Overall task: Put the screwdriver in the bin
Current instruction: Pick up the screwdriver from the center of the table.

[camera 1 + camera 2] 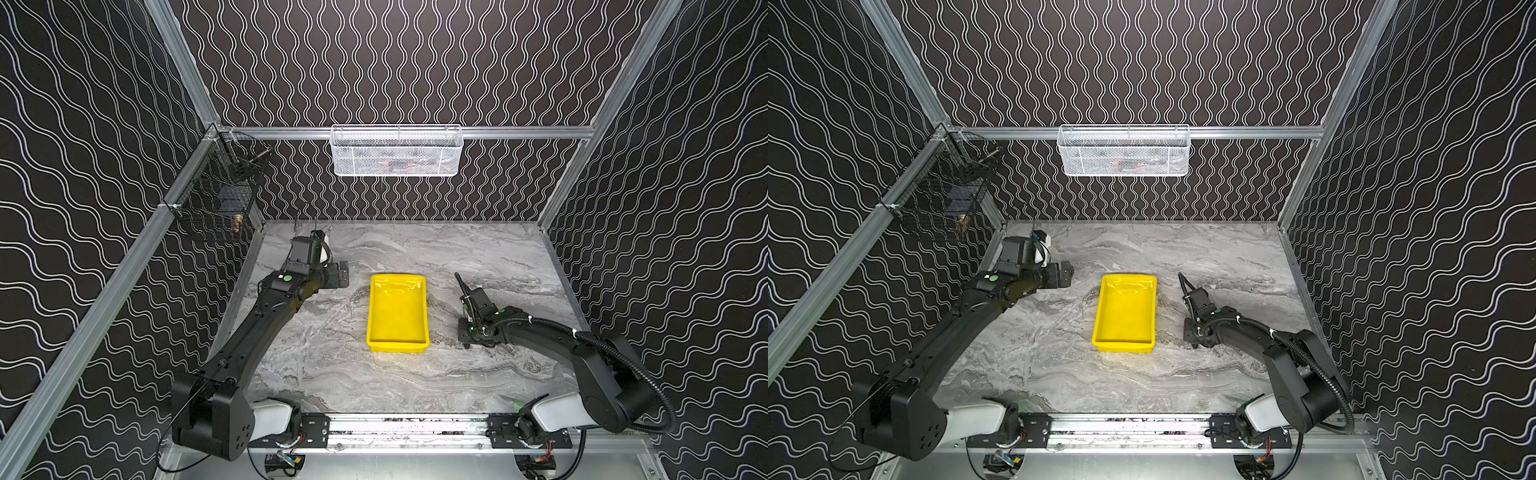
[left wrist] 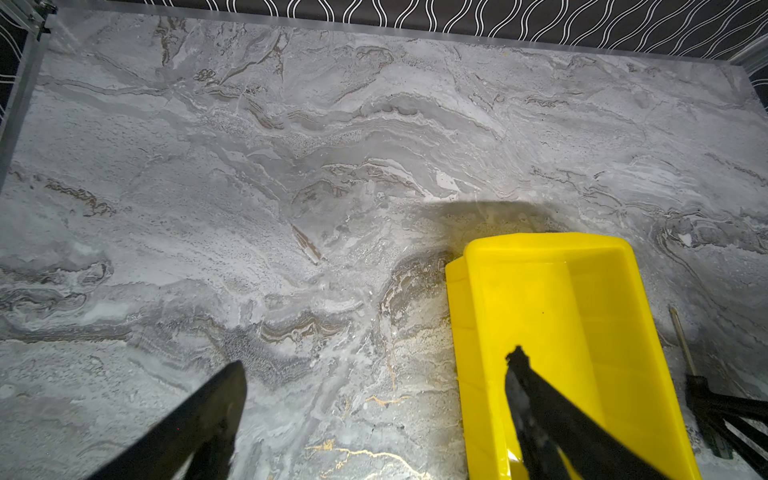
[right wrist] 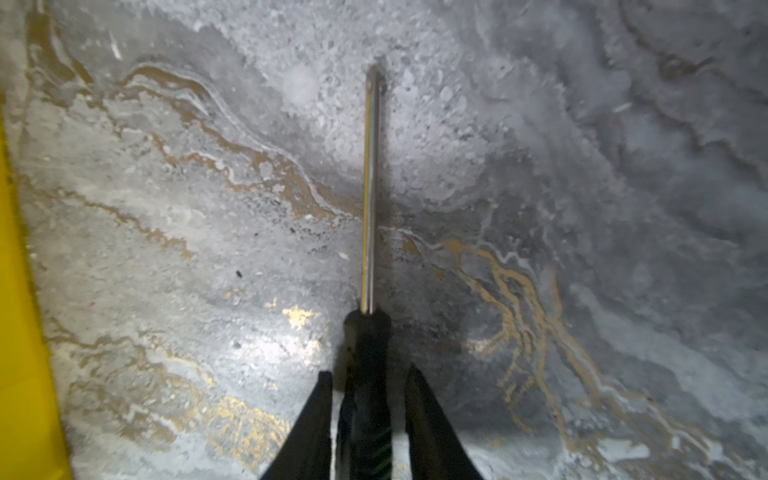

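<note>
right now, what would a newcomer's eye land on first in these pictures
The bright yellow shallow plastic bin, empty, sits mid-table on the grey marbled tabletop. On its right, the right gripper straddles the slim black-handled metal-shafted screwdriver, which is outside the bin. A white wire mesh basket hangs on the back rail.

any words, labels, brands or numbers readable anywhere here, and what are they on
None readable.
The bin, screwdriver, white basket and black basket show no lettering; whatever lies inside the baskets is too small to tell.
</note>
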`<state>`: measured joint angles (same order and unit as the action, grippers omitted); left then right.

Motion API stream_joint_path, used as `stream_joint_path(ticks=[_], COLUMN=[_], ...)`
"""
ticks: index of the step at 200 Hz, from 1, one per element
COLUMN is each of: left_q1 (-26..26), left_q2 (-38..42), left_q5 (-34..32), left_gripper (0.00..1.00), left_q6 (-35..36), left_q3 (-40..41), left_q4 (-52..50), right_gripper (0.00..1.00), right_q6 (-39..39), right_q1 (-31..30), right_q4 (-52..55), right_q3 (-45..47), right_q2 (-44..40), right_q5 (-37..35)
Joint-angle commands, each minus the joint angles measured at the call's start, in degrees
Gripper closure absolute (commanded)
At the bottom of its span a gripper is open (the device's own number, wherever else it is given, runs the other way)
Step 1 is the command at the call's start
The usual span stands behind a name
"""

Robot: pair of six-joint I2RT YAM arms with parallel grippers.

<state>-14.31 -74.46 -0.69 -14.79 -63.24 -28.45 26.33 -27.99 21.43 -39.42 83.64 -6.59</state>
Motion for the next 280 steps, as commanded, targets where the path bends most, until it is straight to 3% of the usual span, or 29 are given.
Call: stream_joint_path(ticks=[1, 61, 148, 280], left_q1=[0.03, 0.05, 0.02, -0.03], left_q2=[-0.36, -1.94, -1.04, -1.77], left_q5=[-0.29, 1.04, 1.33, 3.23], left_gripper=[0.01, 0.01, 0.01, 0.01], left_q6=[0.22, -0.51, -0.58, -3.39], left_q3=[-0.62, -0.65, -0.56, -0.35], left_q4=[-0.71, -0.9, -0.64, -0.5], right_gripper=[0.72, 0.84, 0.91, 0.93], right_q6=[0.75, 0.68, 0.47, -0.11], right_q1=[-0.28, -0.4, -0.4, -0.4], right_q4=[0.98, 0.83, 1.46, 2.38], right_q3=[-0.22, -0.13, -0.57, -1.6], right_q2=[0.55, 1.1, -0.21, -5.32], right_q5=[-0.61, -0.88, -1.34, -1.93])
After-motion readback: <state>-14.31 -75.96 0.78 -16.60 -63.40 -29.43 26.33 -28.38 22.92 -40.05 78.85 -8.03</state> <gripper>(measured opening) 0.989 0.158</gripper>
